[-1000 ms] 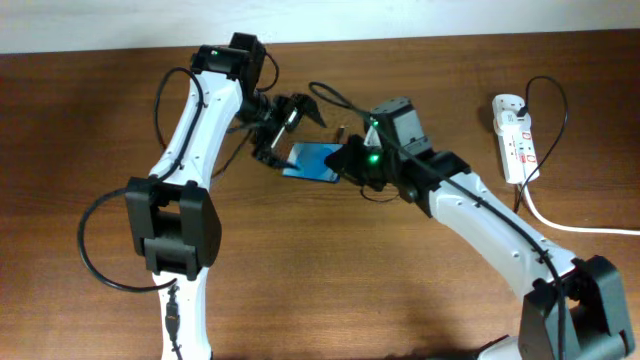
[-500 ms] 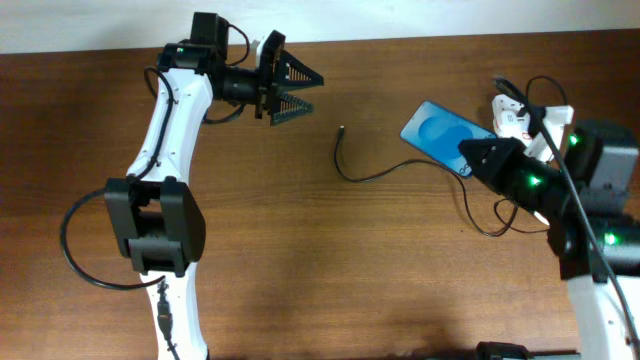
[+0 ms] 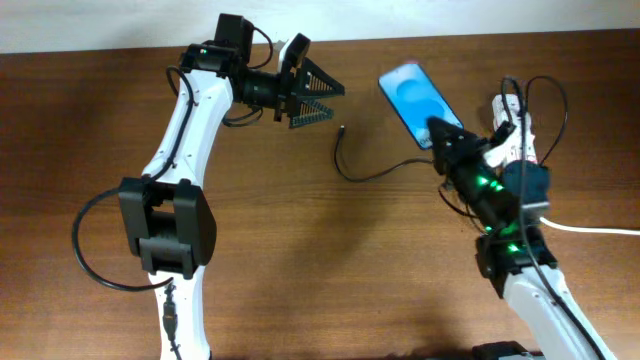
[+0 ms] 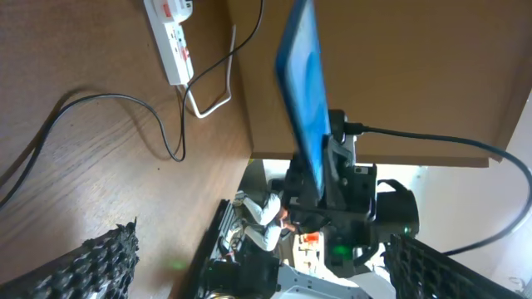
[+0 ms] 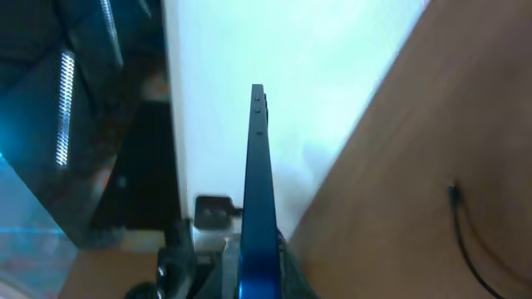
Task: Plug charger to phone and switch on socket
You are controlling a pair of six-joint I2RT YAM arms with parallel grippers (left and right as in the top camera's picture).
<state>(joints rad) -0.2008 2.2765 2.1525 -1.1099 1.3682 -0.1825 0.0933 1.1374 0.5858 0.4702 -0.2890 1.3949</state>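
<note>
Phone [image 3: 410,90] is held up above the table [image 3: 300,250] with its blue screen lit, pinched at its lower end by the right gripper [image 3: 438,133]. It is seen edge-on in the right wrist view [image 5: 258,191]. Left gripper [image 3: 318,95] is spread wide, to the left of the phone. Charger [image 3: 365,176] is lying loose on the table, its plug tip [image 3: 342,128] apart from the phone. Socket [image 3: 517,140] is partly hidden behind the right arm [image 3: 530,280].

Overhead looks down on the table [image 3: 300,250] at a slant; both wrist views face across it, sharing the phone [image 3: 412,92].
</note>
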